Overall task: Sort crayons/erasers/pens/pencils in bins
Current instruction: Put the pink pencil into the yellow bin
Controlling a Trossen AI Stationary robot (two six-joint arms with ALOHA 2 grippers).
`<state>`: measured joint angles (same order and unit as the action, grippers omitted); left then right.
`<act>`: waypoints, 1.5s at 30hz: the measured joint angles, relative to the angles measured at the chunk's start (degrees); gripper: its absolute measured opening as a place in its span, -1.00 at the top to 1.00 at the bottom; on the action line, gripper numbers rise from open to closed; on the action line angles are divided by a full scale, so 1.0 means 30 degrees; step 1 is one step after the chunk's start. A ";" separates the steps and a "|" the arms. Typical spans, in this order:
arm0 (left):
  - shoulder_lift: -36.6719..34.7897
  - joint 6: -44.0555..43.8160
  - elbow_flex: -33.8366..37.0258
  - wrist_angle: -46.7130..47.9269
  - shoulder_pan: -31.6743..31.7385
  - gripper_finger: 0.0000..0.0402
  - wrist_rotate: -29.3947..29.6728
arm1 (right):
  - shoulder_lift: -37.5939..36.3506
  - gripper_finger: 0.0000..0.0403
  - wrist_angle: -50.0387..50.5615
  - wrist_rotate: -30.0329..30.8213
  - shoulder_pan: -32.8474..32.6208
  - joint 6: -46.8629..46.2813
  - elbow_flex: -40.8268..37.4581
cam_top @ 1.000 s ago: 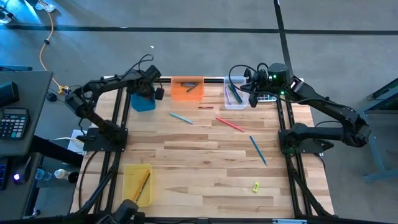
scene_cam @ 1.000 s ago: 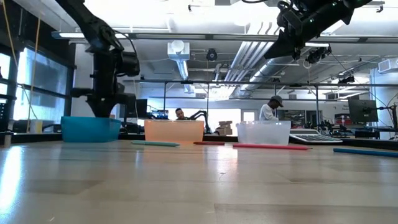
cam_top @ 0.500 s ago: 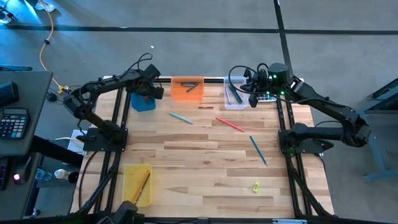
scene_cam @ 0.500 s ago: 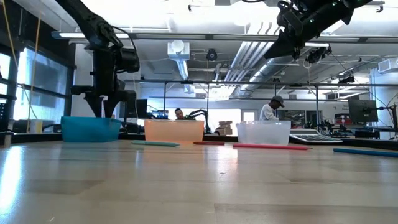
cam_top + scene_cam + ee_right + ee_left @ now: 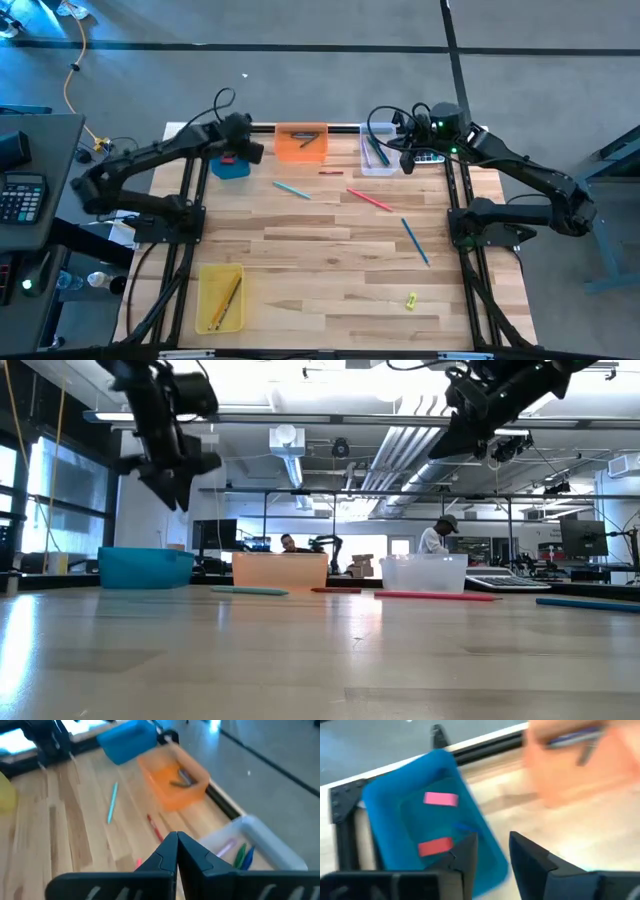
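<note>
Finding one: my left claw [image 5: 492, 841], which a second ago was down inside the blue bin [image 5: 390, 795] with its fingers nearly together, has since spread them and come up clear of the rim. The fingers now stand moderately parted with nothing between them. A pink eraser [image 5: 440, 798] and a red eraser [image 5: 435, 846] lie flat in that bin, apart from each other, so I judge the eraser drop complete and this arm free for its next pick. Pose: taking the table's [image 5: 330, 280] far edge as twelve o'clock, the left arm reaches to the eleven o'clock corner, its wrist tipped down over the blue bin's inner side. Next outward, the orange bin [image 5: 285, 148] at twelve holds dark crayons. Unsorted on the boards: a short red crayon [image 5: 331, 172] just off the orange bin, a teal pen [image 5: 291, 189] beside it toward the centre, a red pencil [image 5: 370, 199] at about one, and a blue pen [image 5: 414, 240] at three. The yellow bin [image 5: 208, 285] at seven holds pencils. A small yellow item [image 5: 411, 299] at five is too small to identify. Farthest from the left arm, my right claw [image 5: 176, 842] hangs pinched together and empty over the clear bin [image 5: 366, 165] at one, which holds pens.
</note>
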<state>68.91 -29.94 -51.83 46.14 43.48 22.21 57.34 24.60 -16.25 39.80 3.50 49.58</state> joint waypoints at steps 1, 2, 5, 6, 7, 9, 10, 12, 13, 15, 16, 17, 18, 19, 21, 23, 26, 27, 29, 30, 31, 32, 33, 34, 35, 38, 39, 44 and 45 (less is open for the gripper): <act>-0.0450 -0.0275 0.0298 -0.0161 -0.0630 0.54 0.0085 | 0.0000 1.00 0.0399 0.0266 -0.0163 0.0068 0.0000; -0.0935 -0.0459 0.0713 -0.0491 -0.1233 0.58 0.0098 | 0.0000 1.00 0.0817 0.0590 -0.0406 0.0161 0.0000; -0.2424 -0.0500 0.2227 -0.2371 -0.3197 0.72 0.0019 | 0.0000 1.00 0.2298 0.1385 -0.1405 0.0298 0.0000; -0.2890 -0.0350 0.2836 -0.3230 -0.3818 0.77 -0.0148 | 0.0000 1.00 0.2790 0.1591 -0.1810 0.0120 0.0000; -0.3349 -0.0142 0.3403 -0.4044 -0.4422 0.81 -0.0336 | 0.0000 1.00 0.3273 0.2021 -0.2253 -0.0134 0.0000; -0.4173 0.0149 0.4602 -0.6248 -0.5493 0.91 -0.0974 | 0.0000 1.00 0.4084 0.2978 -0.3242 -0.0890 0.0000; -0.4519 0.0176 0.5149 -0.7277 -0.5941 0.96 -0.1361 | 0.0000 1.00 0.4521 0.3500 -0.3771 -0.1405 0.0000; -0.5063 0.0066 0.6122 -0.9208 -0.6658 0.98 -0.2185 | 0.0025 1.00 0.5159 0.4450 -0.4842 -0.2750 0.0000; -0.5271 0.0035 0.6511 -1.0078 -0.6971 0.98 -0.2581 | 0.0095 1.00 0.5366 0.4772 -0.5358 -0.3530 0.0000; -0.5499 0.0040 0.7045 -1.1590 -0.7476 0.97 -0.3395 | 0.0317 1.00 0.5743 0.5339 -0.6349 -0.4886 0.0000; -0.5516 0.0038 0.7186 -1.2019 -0.7679 0.97 -0.3642 | 0.0487 1.00 0.5912 0.5606 -0.6821 -0.5380 0.0000; -0.5503 0.0045 0.7273 -1.2389 -0.7858 0.97 -0.3853 | 0.0722 1.00 0.6056 0.5846 -0.7239 -0.5888 0.0000; -0.5503 0.0045 0.7346 -1.2726 -0.7991 0.98 -0.4038 | 0.1004 1.00 0.6213 0.6083 -0.7584 -0.6354 0.0000; -0.5503 0.0103 0.7386 -1.3046 -0.8101 0.99 -0.4285 | 0.1336 1.00 0.6366 0.6229 -0.7850 -0.6813 0.0000; -0.5432 0.0493 0.7394 -1.3624 -0.8260 0.99 -0.4807 | 0.2114 0.96 0.6486 0.6211 -0.8230 -0.7666 0.0000; -0.5422 0.0842 0.7401 -1.3911 -0.8340 0.99 -0.5184 | 0.2971 0.90 0.6471 0.5754 -0.8455 -0.8144 0.0000; -0.5422 0.1241 0.7401 -1.4386 -0.8391 1.00 -0.5535 | 0.4355 0.74 0.6355 0.5227 -0.8617 -0.8361 0.0000; -0.5422 0.1294 0.7401 -1.4484 -0.8391 1.00 -0.5608 | 0.4799 0.68 0.6317 0.5063 -0.8629 -0.8347 0.0000; -0.5422 0.1334 0.7401 -1.4651 -0.8383 0.99 -0.5687 | 0.5693 0.56 0.6023 0.4804 -0.8625 -0.8122 0.0000; -0.5422 0.1312 0.7401 -1.4667 -0.8391 0.99 -0.5714 | 0.6129 0.51 0.5913 0.4682 -0.8621 -0.8047 0.0000; -0.5422 0.1262 0.7401 -1.4681 -0.8395 0.99 -0.5797 | 0.6588 0.46 0.5750 0.4574 -0.8621 -0.7969 0.0000; -0.5422 0.1258 0.7401 -1.4688 -0.8398 0.99 -0.5950 | 0.7027 0.43 0.5611 0.4494 -0.8621 -0.7735 0.0000; -0.5422 0.1278 0.7401 -1.4702 -0.8405 1.00 -0.6129 | 0.7443 0.40 0.5477 0.4431 -0.8621 -0.7538 0.0000; -0.5422 0.1346 0.7401 -1.4713 -0.8405 1.00 -0.6299 | 0.7910 0.37 0.5329 0.4408 -0.8621 -0.7276 0.0000; -0.5422 0.1409 0.7401 -1.4713 -0.8405 1.00 -0.6419 | 0.8374 0.36 0.5216 0.4430 -0.8619 -0.7006 0.0000; -0.5420 0.1304 0.7401 -1.4740 -0.8508 1.00 -0.6453 | 0.9714 0.36 0.4878 0.4576 -0.8614 -0.6423 0.0000; -0.5415 0.1256 0.7401 -1.4805 -0.8568 1.00 -0.6402 | 1.0097 0.36 0.4722 0.4576 -0.8614 -0.6263 0.0000; -0.5415 0.1247 0.7401 -1.5081 -0.8952 1.00 -0.6313 | 1.1709 0.36 0.4545 0.5276 -0.8601 -0.6089 0.0000; -0.5415 0.1228 0.7401 -1.5116 -0.9028 1.00 -0.6290 | 1.1964 0.36 0.4549 0.5275 -0.8541 -0.6089 0.0000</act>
<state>52.66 -26.25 -29.63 0.79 16.39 3.34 93.23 38.25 -0.43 14.17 -14.77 49.58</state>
